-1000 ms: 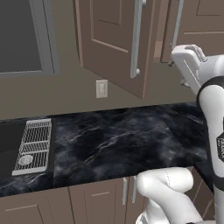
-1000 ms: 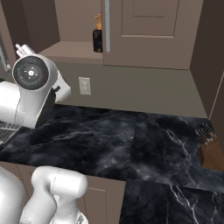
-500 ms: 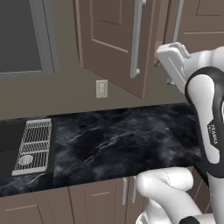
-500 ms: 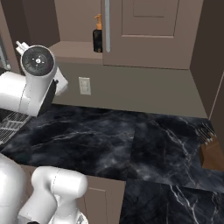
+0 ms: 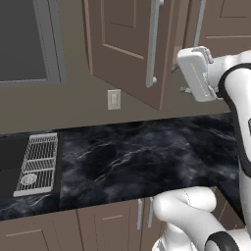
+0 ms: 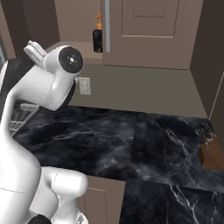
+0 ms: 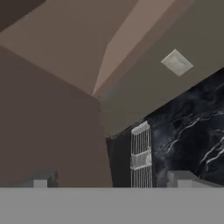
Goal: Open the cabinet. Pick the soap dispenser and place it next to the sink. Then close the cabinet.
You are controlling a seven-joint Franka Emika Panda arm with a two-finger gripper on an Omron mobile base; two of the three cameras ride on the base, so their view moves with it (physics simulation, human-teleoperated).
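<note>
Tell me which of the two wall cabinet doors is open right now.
The left door: it is swung out over the counter, handle toward the room. The right door sits flush and shut. The soap dispenser shows inside.

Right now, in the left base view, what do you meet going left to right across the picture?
Pale metal grid rack in the dark sink → white wall switch plate → long silver bar handle of the open taupe cabinet door → white end effector.
</note>
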